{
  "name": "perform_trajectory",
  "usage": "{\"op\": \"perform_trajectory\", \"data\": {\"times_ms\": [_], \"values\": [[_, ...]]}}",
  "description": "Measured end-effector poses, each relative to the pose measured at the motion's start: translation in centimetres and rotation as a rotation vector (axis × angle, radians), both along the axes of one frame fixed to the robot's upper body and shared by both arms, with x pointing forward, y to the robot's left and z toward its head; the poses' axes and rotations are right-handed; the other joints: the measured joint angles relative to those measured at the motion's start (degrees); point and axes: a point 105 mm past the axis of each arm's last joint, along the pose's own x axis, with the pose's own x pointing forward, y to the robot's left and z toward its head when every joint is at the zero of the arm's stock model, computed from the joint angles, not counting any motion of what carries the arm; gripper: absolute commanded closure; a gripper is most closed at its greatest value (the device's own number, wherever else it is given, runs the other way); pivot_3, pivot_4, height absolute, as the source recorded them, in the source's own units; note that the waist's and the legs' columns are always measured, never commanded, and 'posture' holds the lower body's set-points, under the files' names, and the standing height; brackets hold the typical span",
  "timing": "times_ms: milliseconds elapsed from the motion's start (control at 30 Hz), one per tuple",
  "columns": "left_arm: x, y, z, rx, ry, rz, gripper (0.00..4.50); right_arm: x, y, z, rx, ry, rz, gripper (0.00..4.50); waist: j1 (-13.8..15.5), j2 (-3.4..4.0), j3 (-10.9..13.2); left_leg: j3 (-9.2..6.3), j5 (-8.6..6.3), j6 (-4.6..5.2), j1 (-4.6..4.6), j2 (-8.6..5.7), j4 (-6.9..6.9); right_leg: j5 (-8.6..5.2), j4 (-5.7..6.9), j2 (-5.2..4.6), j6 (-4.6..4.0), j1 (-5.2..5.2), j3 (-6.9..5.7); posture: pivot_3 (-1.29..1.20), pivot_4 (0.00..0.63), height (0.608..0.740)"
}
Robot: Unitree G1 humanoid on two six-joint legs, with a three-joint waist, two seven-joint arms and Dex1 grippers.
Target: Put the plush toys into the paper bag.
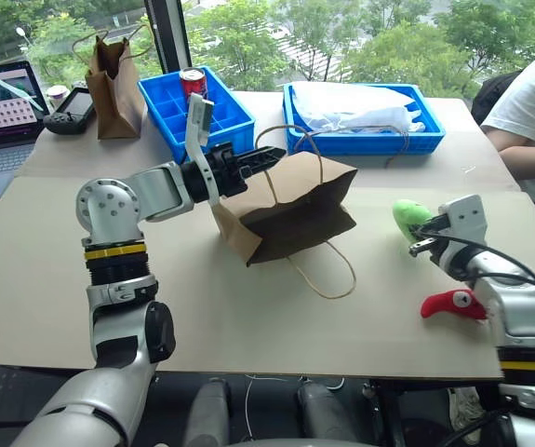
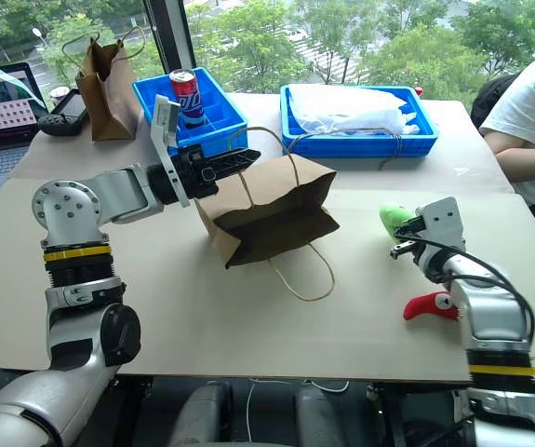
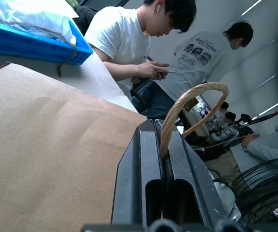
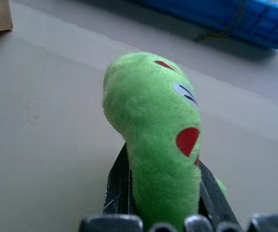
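left eye view: the left gripper (image 1: 265, 160) is clamped on one cord handle of the paper bag (image 1: 286, 207) and holds its top edge up off the table (image 1: 53, 270); the bag hangs tilted, its dark mouth turned down and toward the robot, the second handle (image 1: 327, 270) lying loose on the table in front. the right gripper (image 1: 422, 235) is closed on the green toy (image 1: 408, 217), well to the right of the bag. so the bag mouth lies to the left of the held toy, roughly level with it across bare tabletop, and i judge the coming move is a carry leftward to that opening. the red toy (image 1: 453, 304) lies on the table near the front edge, beside the right forearm, its long axis running left to right; the right arm is much nearer to it.

right eye view: same layout; the bag's long axis slants from the lower left corner up to the right.

left wrist view: the two black fingers (image 3: 141, 169) are pressed together with the twisted paper cord (image 3: 187, 104) pinched between them. the bag's kraft paper is flat, matte and stiff.

right wrist view: the green toy is short-pile plush, soft and rounded, squeezed narrow between the fingers (image 4: 117, 186), with red patches and a stitched face. it should deform easily going into the bag.
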Motion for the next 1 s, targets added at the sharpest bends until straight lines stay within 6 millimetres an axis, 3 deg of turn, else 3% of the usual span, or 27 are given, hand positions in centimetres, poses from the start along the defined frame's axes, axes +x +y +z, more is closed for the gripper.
{"op": "perform_trajectory", "data": {"times_ms": [133, 233, 500, 800, 1000], "values": [[-0.3, -0.4, -0.1, 0.035, -0.017, -0.031, 4.5, -2.7, 3.9, 4.8, -0.002, 0.041, 0.191, 4.49, -0.5, -0.01, 0.1, -0.05, 0.01, -0.02, 0.11, 0.07, -0.02, 0.0, 0.01, 0.08, 0.0, 0.05, -0.01, 0.0, 0.15, 0.704], [-0.4, -0.6, -0.2, 0.037, -0.014, -0.039, 4.5, -4.7, 7.9, 6.5, 0.013, 0.076, 0.369, 4.49, -0.3, -0.05, 0.1, -0.16, 0.02, -0.03, 0.11, 0.07, -0.02, -0.04, 0.01, 0.1, 0.06, 0.08, -0.08, 0.0, 0.15, 0.704], [-0.2, -0.5, 0.6, 0.032, -0.033, -0.034, 4.5, -5.5, 15.5, 3.8, 0.116, 0.215, 0.592, 4.49, 0.0, -0.12, 0.1, -0.17, 0.02, -0.03, -0.14, 0.01, -0.01, 0.01, -0.13, 0.03, -0.02, -0.06, -0.09, 0.0, 0.15, 0.704], [-0.2, -0.1, 0.9, 0.01, -0.033, -0.021, 4.5, -2.0, 18.5, 2.2, -0.008, 0.159, 0.567, 4.49, 0.0, -0.11, 0.1, -0.18, 0.02, -0.03, -0.19, 0.04, -0.02, 0.02, -0.18, 0.03, -0.04, -0.11, -0.14, 0.0, 0.15, 0.704], [-0.4, -0.2, 1.0, -0.01, -0.02, -0.024, 4.5, 0.6, 19.8, -0.4, -0.121, 0.146, 0.516, 4.49, 0.0, -0.11, 0.1, -0.18, 0.03, -0.03, -0.21, 0.03, -0.02, 0.03, -0.15, 0.02, -0.05, -0.15, -0.14, 0.0, 0.15, 0.704]]}}
